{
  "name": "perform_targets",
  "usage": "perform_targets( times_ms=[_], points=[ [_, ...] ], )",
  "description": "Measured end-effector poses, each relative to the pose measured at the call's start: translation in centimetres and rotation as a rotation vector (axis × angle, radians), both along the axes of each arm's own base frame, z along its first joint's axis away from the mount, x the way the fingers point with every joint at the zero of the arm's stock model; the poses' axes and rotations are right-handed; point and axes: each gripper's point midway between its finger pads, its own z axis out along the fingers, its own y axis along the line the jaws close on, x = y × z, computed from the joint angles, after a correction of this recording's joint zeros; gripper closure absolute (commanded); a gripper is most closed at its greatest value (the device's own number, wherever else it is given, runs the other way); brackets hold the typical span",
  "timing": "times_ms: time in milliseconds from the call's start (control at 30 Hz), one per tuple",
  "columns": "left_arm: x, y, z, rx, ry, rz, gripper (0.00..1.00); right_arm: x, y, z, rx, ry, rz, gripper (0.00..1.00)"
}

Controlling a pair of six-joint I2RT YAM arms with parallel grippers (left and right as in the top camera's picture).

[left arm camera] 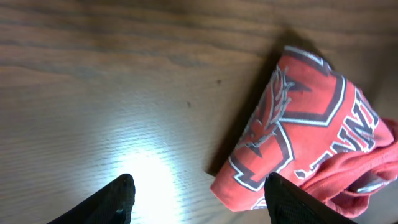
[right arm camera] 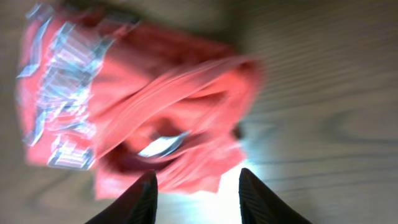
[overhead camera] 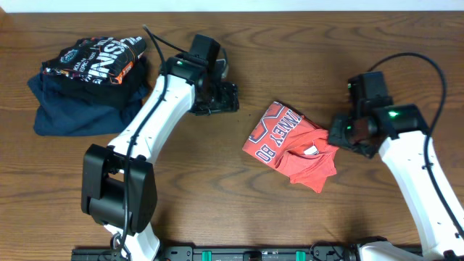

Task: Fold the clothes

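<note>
R tool (right arm camera: 196, 202) jaws apart — red tee (right arm camera: 143, 106) bunched just ahead on wood table (right arm camera: 323, 93).

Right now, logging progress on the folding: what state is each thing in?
coral-red T-shirt: roughly bunched, not neatly folded, held by neither gripper.
black shirt: folded, atop the navy garment.
navy garment: folded, under it.
left gripper: open, empty.
right gripper: open, at the T-shirt's edge.

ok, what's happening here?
Two arms are folding a red T-shirt. It lies bunched and only partly folded mid-table. The right fingers stand open at its right edge, gripping nothing. The left fingers hang open over bare wood to its left. Black and navy clothes sit piled far left.
</note>
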Motion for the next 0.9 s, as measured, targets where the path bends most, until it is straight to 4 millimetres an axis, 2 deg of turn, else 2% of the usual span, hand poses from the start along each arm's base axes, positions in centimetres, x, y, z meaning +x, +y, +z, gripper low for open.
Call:
perform_targets(
  times_ms=[133, 233, 433, 700, 767, 900],
  points=[
    [-0.9, -0.9, -0.5, 0.005, 0.013, -0.027, 0.32, -0.7, 4.0, -1.2, 0.073, 0.052, 0.127, 0.56],
    [-1.0, -1.0, -0.6, 0.005, 0.014, -0.031, 0.32, -1.1, 6.2, -2.1, 0.104, 0.084, 0.188, 0.55],
    [-0.9, -1.0, -0.6, 0.004, 0.011, -0.031, 0.32, -1.2, 9.5, -4.1, 0.119, 0.116, 0.260, 0.54],
    [-0.9, -1.0, -0.6, 0.005, 0.011, -0.031, 0.32, -1.6, 9.8, -7.4, 0.087, 0.227, 0.242, 0.55],
    [-0.9, -1.0, -0.6, 0.004, 0.011, -0.031, 0.31, -1.9, 9.8, -7.8, 0.083, 0.248, 0.239, 0.55],
    [-0.9, -1.0, -0.6, 0.004, 0.011, -0.031, 0.32, -2.0, 9.7, -7.9, 0.079, 0.258, 0.236, 0.63]
  ],
)
